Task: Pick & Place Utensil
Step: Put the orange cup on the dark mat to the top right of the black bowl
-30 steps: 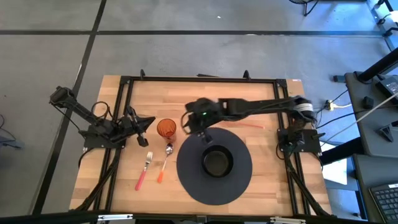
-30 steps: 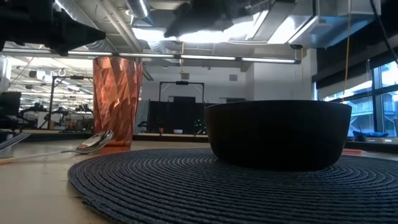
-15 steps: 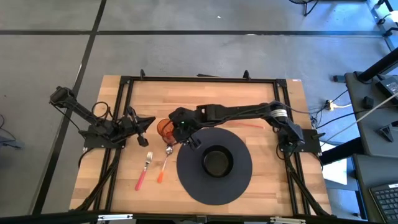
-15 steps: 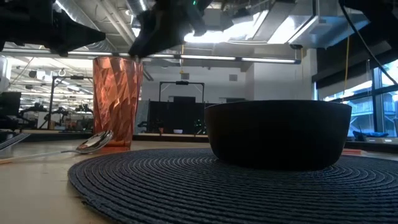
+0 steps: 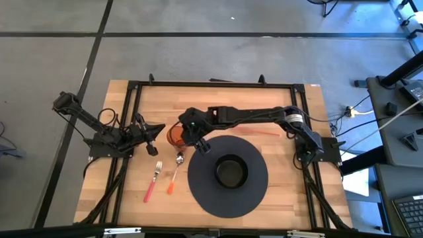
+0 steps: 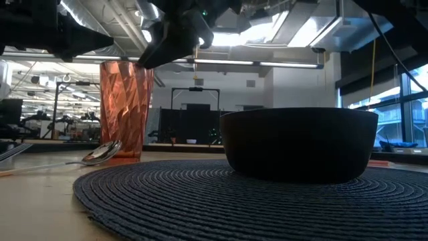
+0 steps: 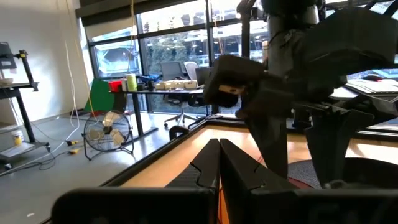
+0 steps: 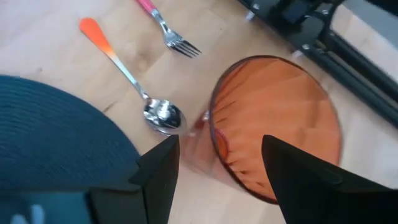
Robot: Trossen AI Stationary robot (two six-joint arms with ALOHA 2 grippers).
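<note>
The orange faceted cup (image 5: 174,136) stands upright on the wooden table, left of the round dark placemat (image 5: 228,175). A spoon with an orange handle (image 5: 176,169) and a fork with a pink handle (image 5: 153,180) lie flat on the table, nearer than the cup. My right gripper (image 5: 198,140) hangs open in the air beside the cup and points down. In the right wrist view its fingers (image 8: 221,180) frame the cup's rim (image 8: 273,137), with the spoon (image 8: 146,102) and the fork (image 8: 165,22) beyond. My left gripper (image 5: 155,132) rests shut at the table's left.
A black bowl (image 5: 231,172) sits on the middle of the placemat, and in the low view it (image 6: 297,144) stands right of the cup (image 6: 126,110). A black frame (image 5: 211,84) runs along the table's edges. Bare wood lies along the far side.
My right arm has swung toward the table's left, from above the placemat's far edge to a place beside the cup and above the spoon's bowl. In the low view it has come over the cup. The cup, spoon, fork and bowl have not moved.
</note>
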